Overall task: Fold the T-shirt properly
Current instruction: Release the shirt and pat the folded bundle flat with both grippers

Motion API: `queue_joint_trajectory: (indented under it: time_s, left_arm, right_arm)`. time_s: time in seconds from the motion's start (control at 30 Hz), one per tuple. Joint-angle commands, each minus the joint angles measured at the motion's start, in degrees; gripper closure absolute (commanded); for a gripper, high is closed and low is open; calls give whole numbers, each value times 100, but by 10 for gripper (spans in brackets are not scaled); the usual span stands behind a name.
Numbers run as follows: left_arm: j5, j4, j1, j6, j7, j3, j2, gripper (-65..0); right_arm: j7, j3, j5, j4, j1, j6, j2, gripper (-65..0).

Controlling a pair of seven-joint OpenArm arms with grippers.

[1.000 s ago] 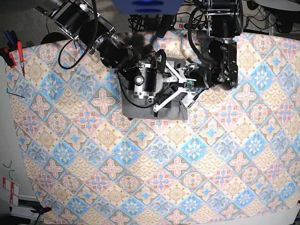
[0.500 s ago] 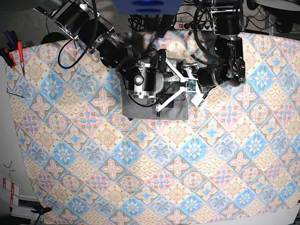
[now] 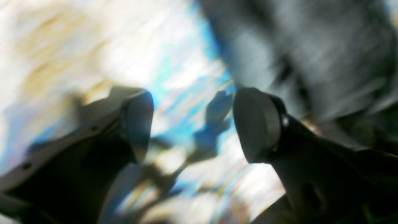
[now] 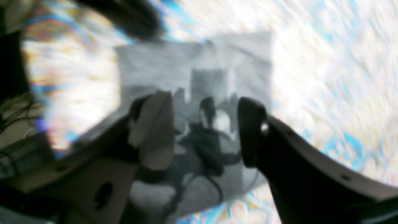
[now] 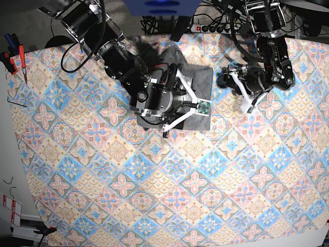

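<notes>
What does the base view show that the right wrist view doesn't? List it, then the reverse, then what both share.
Base only: red-handled tools at the table edge. Right wrist only: a close look between the right tool's open jaws, with nothing between them. Both: the left tool, and the partly folded grey T-shirt lying flat on the patterned cloth.

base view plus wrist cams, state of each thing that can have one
T-shirt: partly folded, uneven in shape, flat on the tablecloth, not held
left end effector: open, empty, over the tablecloth beside the shirt
right end effector: open, empty, above the shirt
tablecloth: spread flat
</notes>
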Motion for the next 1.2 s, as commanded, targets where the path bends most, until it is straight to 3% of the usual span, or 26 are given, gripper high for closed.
queue_joint_trajectory:
  time_s: [0.0,0.33,0.4,0.47,0.57,0.77,0.9,1.0,1.17]
  left_arm:
    - [15,356,61,16,34,-18,-55,-411]
    - [15,2105,131,16,78,289,165,-369]
    - [50,2308,175,16,78,562,165,-292]
    - [67,2387,166,16,78,790,165,-165]
    - [76,2387,192,16,69,878,165,0]
    - [76,2395,315,16,43,852,147,0]
    - [94,2395,430,16,43,1028,-20,0]
    - [349,2395,430,16,43,1652,-248,0]
    - [1711,2387,430,16,43,2549,-248,0]
  right_arm:
    - [73,63,71,119,89,-23,-57,-349]
    - [73,151,44,119,63,-23,-92,-349]
    - [38,327,44,119,54,-23,-92,-349]
    - [38,547,44,128,-25,-23,-75,-335]
    - [38,819,71,242,-69,-23,-48,-253]
    - [29,1320,44,453,-438,-23,-39,-13]
    - [29,1681,44,418,-667,-23,119,-13]
    - [29,2138,44,418,-825,-23,207,-15]
    - [29,2973,44,409,-1071,-23,233,-17]
